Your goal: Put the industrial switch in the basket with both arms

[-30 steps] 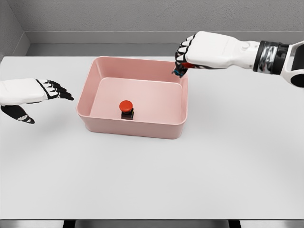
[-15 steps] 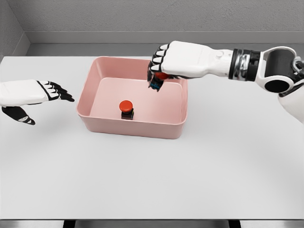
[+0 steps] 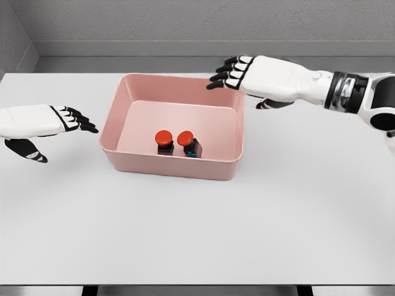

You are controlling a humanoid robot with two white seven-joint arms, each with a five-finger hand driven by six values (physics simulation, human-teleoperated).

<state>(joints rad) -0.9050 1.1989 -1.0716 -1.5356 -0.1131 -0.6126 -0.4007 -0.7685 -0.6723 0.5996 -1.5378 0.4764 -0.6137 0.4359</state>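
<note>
Left arm (image 3: pixel 12 120) cut off at the frame's left edge; right forearm (image 3: pixel 370 98) at the right edge; surface (image 3: pixel 197 234) cropped at both sides.

Left of the glossy white right hand (image 3: pixel 259 77) sits a smooth, matt pink basket (image 3: pixel 111 126) — plastic by its look — on a plain matt grey table (image 3: pixel 197 228).

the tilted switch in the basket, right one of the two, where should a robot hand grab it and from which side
Grip the right switch by its dark body below the red cap, coming straight down from above. The pink basket walls block any sideways approach, and the other switch stands close on its left, so place the fingers front and back rather than left and right. It leans, so probably tilt the hand to match.
</note>
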